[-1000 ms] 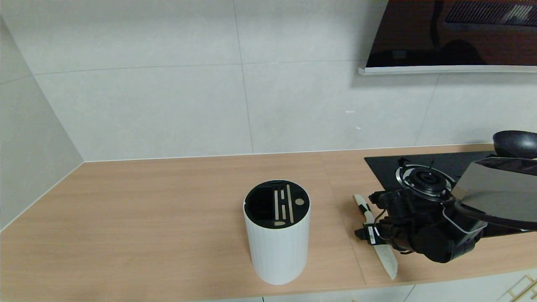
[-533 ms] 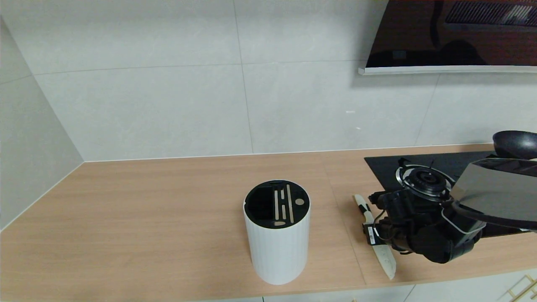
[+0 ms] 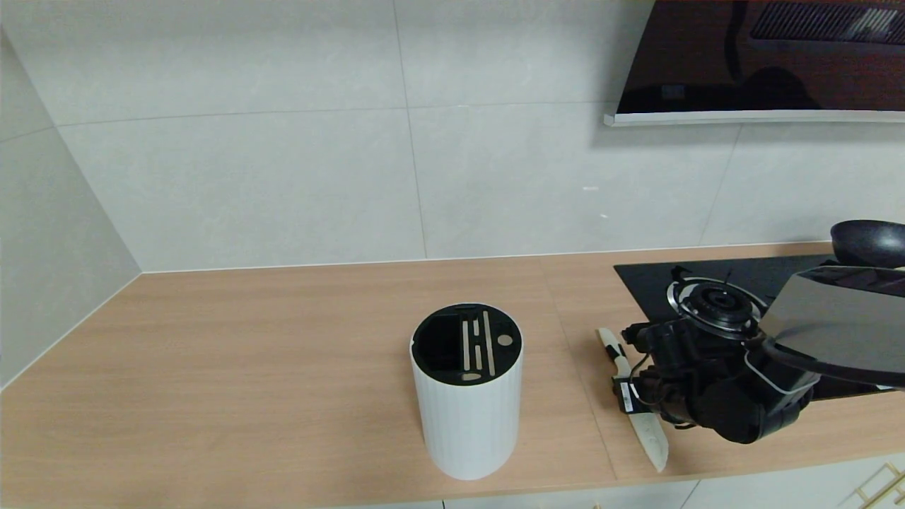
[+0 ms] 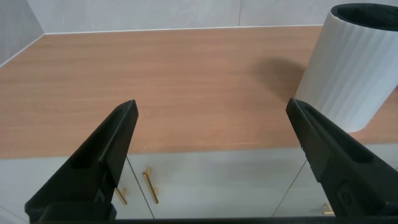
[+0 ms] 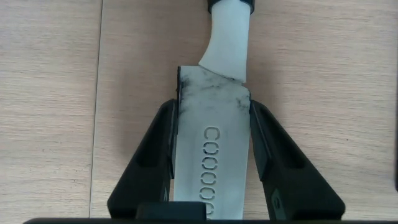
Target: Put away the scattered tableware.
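Wooden countertop (image 3: 283, 353): a broad bare stretch runs from the left wall corner to the knife block (image 3: 466, 417), with the tiled wall (image 3: 283, 177) closing the back edge. The white ribbed cylindrical block stands upright close to the counter's front edge. Its black top carries one large dark opening on the left side, several narrow pale slots and a small round hole. To the right of the block, across a strip of bare counter, the knife (image 3: 650, 435) lies flat on the wood. Its handle points toward the wall and its blade tip sits near the front edge. Just right of the knife begins the black glass hob (image 3: 650, 283) with its burner (image 3: 715, 300), and a dark pan (image 3: 868, 242) sits at the far right. The right gripper (image 3: 636, 392) is down over the knife. In the right wrist view its black fingers (image 5: 155, 155) press against both edges of the marbled blade near the heel, clamped on it. The left gripper (image 4: 211, 112) hangs off the front edge of the counter, jaws wide apart and holding nothing, above cabinet fronts with gold handles (image 4: 150, 185). The block stands near it, to one side.
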Tool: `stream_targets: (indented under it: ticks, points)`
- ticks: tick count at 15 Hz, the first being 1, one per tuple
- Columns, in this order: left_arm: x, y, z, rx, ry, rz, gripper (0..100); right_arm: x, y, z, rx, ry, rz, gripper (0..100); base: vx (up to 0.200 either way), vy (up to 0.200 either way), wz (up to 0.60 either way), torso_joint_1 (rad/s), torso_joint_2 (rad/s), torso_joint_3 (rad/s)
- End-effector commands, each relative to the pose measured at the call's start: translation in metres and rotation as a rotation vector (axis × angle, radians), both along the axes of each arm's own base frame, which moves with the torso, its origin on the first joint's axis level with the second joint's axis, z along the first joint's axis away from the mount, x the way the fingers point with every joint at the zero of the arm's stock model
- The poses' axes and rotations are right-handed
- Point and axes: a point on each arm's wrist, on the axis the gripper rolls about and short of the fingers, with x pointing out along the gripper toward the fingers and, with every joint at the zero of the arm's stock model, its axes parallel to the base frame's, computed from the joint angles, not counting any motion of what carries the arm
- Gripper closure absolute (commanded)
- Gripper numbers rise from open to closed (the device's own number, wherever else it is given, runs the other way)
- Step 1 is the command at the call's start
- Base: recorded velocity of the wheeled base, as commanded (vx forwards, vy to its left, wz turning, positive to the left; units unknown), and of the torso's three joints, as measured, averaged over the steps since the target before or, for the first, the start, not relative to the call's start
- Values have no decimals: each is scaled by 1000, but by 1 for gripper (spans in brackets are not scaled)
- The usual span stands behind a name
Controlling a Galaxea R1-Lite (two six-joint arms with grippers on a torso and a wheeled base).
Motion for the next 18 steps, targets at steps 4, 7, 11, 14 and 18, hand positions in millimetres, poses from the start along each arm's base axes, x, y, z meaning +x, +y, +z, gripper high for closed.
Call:
stream_targets:
  ticks: [4,7,11,14,18]
  points:
    - [0,0,0,8,0,0,0,-15,-4,70,20,-174,-36,100,0,0,0,0,0,0]
    - [0,0,0,12,0,0,0,-30,-7,104,44,-245,-32,100,0,0,0,0,0,0]
    - [-3,0,19,19,-148,-3,0,-41,-7,120,53,-284,-17,100,0,0,0,0,0,0]
    - [-7,-2,36,27,-112,-115,0,-49,-6,143,69,-354,-2,100,0,0,0,0,0,0]
    - [50,-10,137,-13,166,-447,0,-43,6,208,80,-501,51,100,0,0,0,0,0,0]
